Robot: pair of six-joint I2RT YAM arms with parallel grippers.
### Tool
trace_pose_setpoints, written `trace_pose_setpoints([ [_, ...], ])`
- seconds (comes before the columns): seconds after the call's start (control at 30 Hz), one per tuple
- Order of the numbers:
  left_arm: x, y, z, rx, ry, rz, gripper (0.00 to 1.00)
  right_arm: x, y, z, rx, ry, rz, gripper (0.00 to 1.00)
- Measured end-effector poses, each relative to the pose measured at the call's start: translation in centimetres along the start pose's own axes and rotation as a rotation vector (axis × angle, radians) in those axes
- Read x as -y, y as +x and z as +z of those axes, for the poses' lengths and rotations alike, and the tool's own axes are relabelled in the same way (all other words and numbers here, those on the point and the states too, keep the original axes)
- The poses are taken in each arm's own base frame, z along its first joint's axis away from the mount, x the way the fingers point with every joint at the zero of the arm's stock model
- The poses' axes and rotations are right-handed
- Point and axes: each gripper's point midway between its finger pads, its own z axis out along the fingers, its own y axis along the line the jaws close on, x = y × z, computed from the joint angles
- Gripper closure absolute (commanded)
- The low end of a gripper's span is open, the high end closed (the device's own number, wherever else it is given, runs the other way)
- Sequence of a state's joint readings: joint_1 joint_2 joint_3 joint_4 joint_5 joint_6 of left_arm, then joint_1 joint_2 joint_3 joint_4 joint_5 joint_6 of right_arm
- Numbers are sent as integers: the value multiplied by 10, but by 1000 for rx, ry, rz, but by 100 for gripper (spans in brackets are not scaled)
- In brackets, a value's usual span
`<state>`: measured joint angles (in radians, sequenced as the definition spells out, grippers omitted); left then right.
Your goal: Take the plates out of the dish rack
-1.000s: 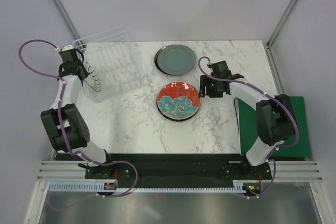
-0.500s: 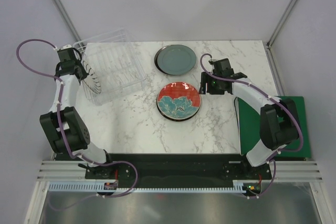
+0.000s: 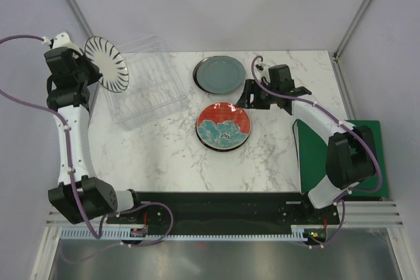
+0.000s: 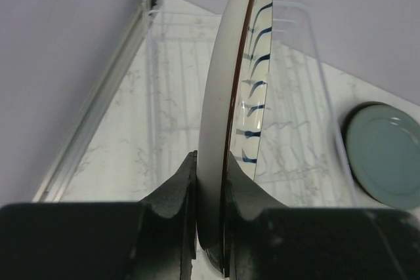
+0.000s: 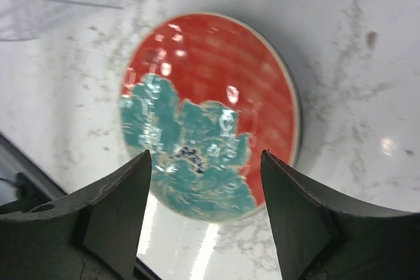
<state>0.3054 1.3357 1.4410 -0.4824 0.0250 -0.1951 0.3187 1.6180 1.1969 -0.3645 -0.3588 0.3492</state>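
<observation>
The striped plate [image 3: 106, 63] had come up out of the rack [image 3: 147, 90]. It stood on edge above the rack's left end, its face turned right. The left jaws pinched its rim. The right jaws hung wide over the red plate [image 3: 224, 126].

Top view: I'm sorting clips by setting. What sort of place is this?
Likely a robot lab cell, not a kitchen: left arm and right arm on a rail, marble-pattern table, grey walls.
</observation>
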Motion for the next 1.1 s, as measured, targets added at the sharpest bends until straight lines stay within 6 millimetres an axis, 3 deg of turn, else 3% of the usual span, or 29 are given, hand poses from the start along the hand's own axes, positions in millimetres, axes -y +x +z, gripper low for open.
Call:
trace_pose_setpoints([
  [0.07, 17, -7, -16, 23, 83, -30, 98, -20, -9, 0, 26, -100, 12, 25],
  [0.17, 46, 1, -35, 19, 242, -105, 98, -51, -24, -3, 65, -233, 16, 24],
  [0.43, 110, 94, -53, -233, 590, -378, 98, -118, -63, -5, 146, -531, 18, 24],
  [0.53, 133, 106, -63, -287, 666, -400, 98, -126, -63, 5, 131, -586, 48, 24],
  [0.77, 193, 102, -99, -285, 896, -369, 98, -145, -51, 27, 77, -660, 82, 24],
  [0.93, 210, 108, -109, -295, 953, -369, 98, -150, -51, 28, 75, -676, 94, 26],
  [1.1, 213, 115, -107, -297, 948, -380, 98, -144, -53, 31, 88, -651, 87, 24],
])
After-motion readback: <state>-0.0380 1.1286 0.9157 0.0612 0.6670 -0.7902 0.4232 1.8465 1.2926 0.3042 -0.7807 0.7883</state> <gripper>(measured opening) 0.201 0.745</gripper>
